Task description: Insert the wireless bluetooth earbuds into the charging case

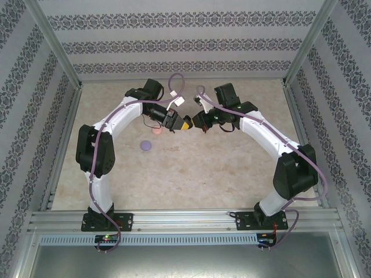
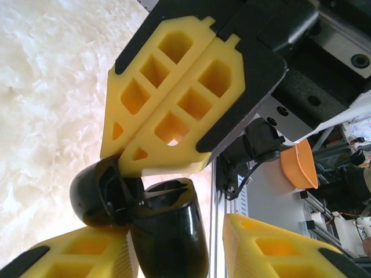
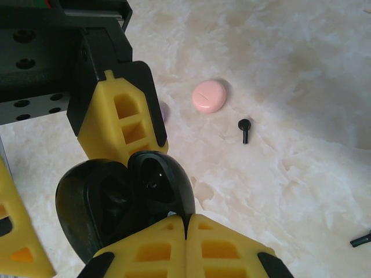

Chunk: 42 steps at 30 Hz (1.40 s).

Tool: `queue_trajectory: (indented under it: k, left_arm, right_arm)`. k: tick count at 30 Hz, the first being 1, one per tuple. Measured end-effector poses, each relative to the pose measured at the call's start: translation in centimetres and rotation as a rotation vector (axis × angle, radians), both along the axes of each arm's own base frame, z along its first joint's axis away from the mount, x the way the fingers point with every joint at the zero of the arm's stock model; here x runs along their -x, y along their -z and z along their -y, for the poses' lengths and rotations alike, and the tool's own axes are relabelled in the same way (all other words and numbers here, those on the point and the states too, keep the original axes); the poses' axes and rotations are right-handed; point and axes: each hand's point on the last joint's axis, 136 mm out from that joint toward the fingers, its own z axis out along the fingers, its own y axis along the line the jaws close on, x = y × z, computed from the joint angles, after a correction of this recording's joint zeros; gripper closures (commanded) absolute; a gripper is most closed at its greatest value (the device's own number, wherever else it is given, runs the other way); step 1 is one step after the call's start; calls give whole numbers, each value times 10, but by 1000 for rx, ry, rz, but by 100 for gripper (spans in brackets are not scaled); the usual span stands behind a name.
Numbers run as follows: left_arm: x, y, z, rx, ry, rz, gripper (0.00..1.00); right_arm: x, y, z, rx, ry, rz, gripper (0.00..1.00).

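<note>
- While the right gripper point(image 3: 186, 229) has its two pads pressed flat together on the rim of the charging case point(image 3: 133, 197), the case hangs off its fingertips, clear of the table point(image 3: 301, 69).
- Case is glossy black and hinged open, lid swung to one side and cup to the other. My guess is that it is pinched by the edge so the sockets stay reachable.
- Left gripper point(image 1: 183, 124) comes in head-on, tip to tip with the right. Its jaws stand apart, one finger on each side of the case. One pad looks to touch the shell and a gap shows at the other, so it straddles rather than clamps.
- Likely purpose: to take the case over from the right gripper before any bud goes in.
- No bud is in either gripper. One black earbud point(image 3: 244, 128) lies on the table beyond the right fingertips, with a pink disc point(image 3: 209, 95) near it.
- A dark sliver point(image 3: 360, 238) lies off to the side of the right fingers; can't tell if it is a bud.
- Purple disc point(image 1: 146, 146) sits below and behind the left gripper.
- Both arms arch inward from their bases, elbows out and wrists turned to face each other mid-table.
</note>
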Motion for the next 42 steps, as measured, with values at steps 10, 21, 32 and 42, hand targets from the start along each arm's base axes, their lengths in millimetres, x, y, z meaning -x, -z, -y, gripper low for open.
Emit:
queue_trajectory:
  k: [10,21,32,42]
  left_arm:
    - [-2,5,1,3,3,-12,95]
    - [-22,9,-19,14,-158,63,100]
    - [-39,-65,-70,67,-544,450,100]
    - [-48,-117,-102,140,-822,624,100]
  right_arm:
    - [-3,2,3,17,20,1,64]
    - [1,-61,34,-76,172,96,41]
    - [-27,7,29,8,369,-105,41]
    - [-64,91,-30,171,331,-239,44]
